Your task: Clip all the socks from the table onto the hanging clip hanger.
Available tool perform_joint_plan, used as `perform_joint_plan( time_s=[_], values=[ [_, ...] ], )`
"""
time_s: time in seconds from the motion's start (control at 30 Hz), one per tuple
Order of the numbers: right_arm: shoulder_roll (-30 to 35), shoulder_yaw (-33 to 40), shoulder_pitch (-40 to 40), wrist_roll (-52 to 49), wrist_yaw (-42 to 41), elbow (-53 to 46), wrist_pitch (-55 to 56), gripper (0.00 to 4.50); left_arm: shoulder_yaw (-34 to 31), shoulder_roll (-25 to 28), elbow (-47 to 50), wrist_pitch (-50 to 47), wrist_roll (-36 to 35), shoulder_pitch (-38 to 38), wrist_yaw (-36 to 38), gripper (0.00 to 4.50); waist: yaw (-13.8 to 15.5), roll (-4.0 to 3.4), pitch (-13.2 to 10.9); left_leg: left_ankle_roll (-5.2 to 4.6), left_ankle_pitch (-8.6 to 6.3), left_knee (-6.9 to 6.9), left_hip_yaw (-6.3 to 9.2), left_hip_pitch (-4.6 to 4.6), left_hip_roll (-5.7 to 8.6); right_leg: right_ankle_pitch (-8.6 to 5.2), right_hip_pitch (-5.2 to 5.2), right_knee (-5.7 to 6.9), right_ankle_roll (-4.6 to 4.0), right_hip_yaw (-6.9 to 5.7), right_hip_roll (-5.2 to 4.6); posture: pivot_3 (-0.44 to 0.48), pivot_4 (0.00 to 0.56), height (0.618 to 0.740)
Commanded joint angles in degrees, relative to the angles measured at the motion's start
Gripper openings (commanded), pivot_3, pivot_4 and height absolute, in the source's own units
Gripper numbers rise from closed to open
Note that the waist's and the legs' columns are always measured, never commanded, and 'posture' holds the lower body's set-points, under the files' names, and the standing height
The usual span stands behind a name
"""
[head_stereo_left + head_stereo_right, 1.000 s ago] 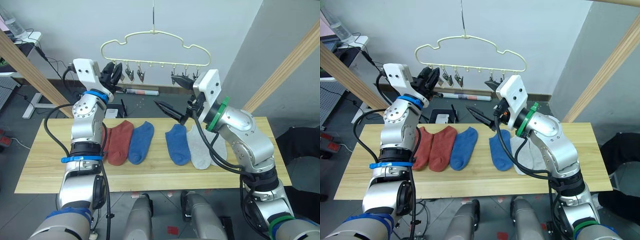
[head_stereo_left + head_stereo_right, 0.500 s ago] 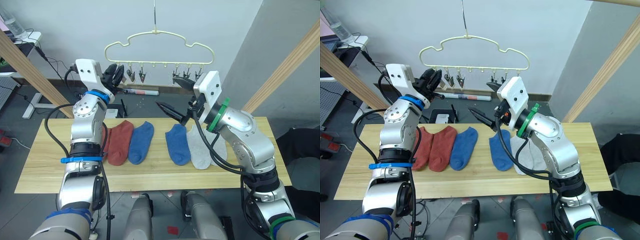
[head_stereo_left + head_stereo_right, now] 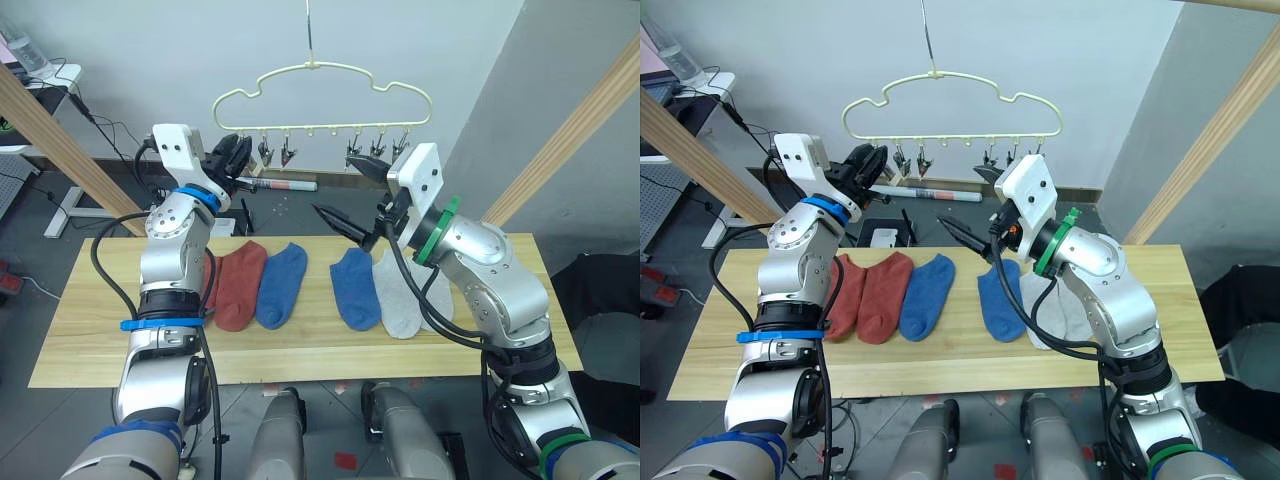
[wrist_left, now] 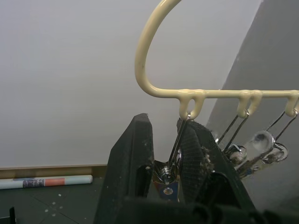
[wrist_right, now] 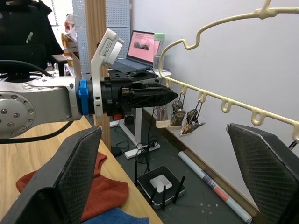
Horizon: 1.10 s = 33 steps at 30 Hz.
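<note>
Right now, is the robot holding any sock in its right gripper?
No, the right gripper is wide open with nothing between its fingers, and the socks lie on the table.

We see two arms of rounded silver-grey metal segments. The left arm wears blue bands at wrist and elbow, with a white box-shaped camera housing at about 11 o'clock from its wrist. The right arm wears a green ring and a like white housing. Black cables loop along both. Each tool has two black, tapered fingers with cross-hatched inner pads.
</note>
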<state>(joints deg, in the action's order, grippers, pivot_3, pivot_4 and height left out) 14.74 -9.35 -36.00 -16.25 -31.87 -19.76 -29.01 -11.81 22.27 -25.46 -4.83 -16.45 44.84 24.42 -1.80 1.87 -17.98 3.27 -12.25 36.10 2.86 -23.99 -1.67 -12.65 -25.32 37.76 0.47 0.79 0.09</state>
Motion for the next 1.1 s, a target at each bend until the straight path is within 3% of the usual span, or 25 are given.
perform_joint_plan(
  time_s=[0.03,0.07,0.53,0.8,1.1],
  values=[
    [-0.1,0.3,-0.1,0.5,0.6,-1.2,1.9,4.5,-0.1,0.7,0.3,1.5,1.3,-0.6,-0.3,1.92,0.0,0.0,0.0,0.0,0.0,0.0,0.0,0.0,0.0,0.0,0.0,0.0,0.0,0.0,0.0,-0.022,0.333,0.74],
    [-0.1,0.3,0.0,0.5,0.6,-1.3,1.8,4.5,-0.2,0.7,0.2,1.5,1.3,-0.5,-0.4,2.22,0.0,0.0,0.0,0.0,0.0,0.0,0.0,0.0,0.0,0.0,-0.01,0.0,0.0,-0.01,0.0,-0.024,0.334,0.74],
    [0.1,0.4,0.1,0.7,0.9,-1.2,1.9,4.5,-0.1,0.4,0.0,3.4,2.5,0.5,-0.9,2.22,0.0,0.0,0.0,0.0,0.0,-0.01,0.0,-0.03,0.0,0.0,-0.01,-0.04,0.0,-0.01,-0.01,-0.027,0.332,0.74],
    [0.0,0.4,0.2,1.0,0.8,-1.2,2.1,4.5,-0.1,0.5,0.4,4.5,2.7,0.7,-1.5,0.34,0.0,0.0,0.0,0.0,0.0,-0.02,0.0,-0.03,0.0,0.0,-0.01,-0.05,0.0,-0.01,-0.01,-0.026,0.332,0.74],
    [-0.1,0.3,0.4,1.2,0.7,-1.1,2.3,4.5,0.0,0.7,0.4,4.9,3.8,0.9,-2.6,0.3,0.0,0.0,0.0,0.0,0.0,-0.02,0.0,-0.03,0.01,0.0,-0.01,-0.05,0.0,-0.01,-0.01,-0.025,0.333,0.74]
  ],
)
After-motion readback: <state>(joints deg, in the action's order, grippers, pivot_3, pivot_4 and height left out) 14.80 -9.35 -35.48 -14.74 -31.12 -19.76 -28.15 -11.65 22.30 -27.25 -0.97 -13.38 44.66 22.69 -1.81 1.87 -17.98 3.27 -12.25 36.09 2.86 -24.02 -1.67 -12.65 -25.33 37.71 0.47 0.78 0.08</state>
